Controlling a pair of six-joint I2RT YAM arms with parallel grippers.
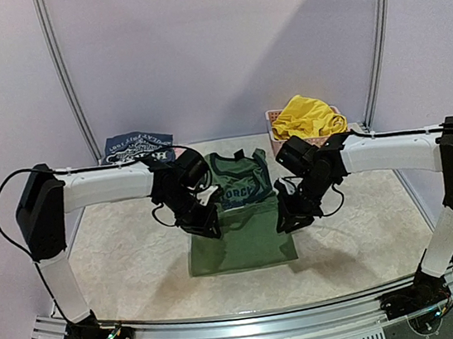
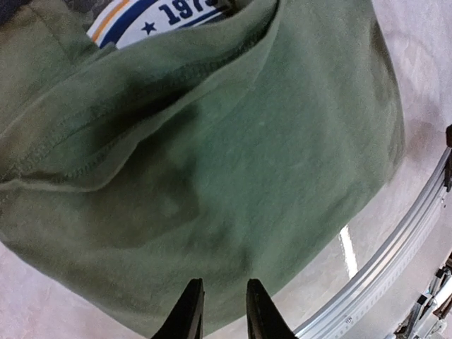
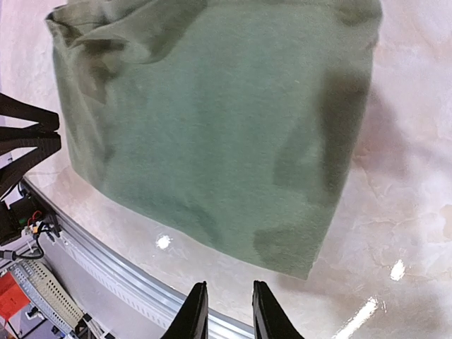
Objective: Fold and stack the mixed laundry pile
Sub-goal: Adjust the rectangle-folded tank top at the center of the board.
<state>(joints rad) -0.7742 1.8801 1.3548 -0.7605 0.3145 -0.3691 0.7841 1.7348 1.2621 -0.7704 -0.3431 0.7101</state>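
The olive-green sleeveless shirt (image 1: 240, 239) lies in the middle of the table, its lower part folded up over the logo (image 1: 236, 193). My left gripper (image 1: 212, 230) hovers over the shirt's left edge, and my right gripper (image 1: 286, 224) over its right edge. In the left wrist view the gripper (image 2: 222, 284) stands slightly open with nothing between its fingers, above the folded green cloth (image 2: 268, 155) and below the logo (image 2: 162, 14). In the right wrist view the gripper (image 3: 229, 284) is likewise slightly open and empty, just off the shirt's (image 3: 226, 127) near edge. Yellow shorts (image 1: 307, 117) sit heaped in the basket.
A pink lattice basket (image 1: 274, 121) stands at the back right. A dark blue printed garment (image 1: 136, 146) lies at the back left. A metal rail (image 1: 256, 333) runs along the table's near edge, and it also shows in the wrist views, rail (image 2: 395, 261) and rail (image 3: 113, 272).
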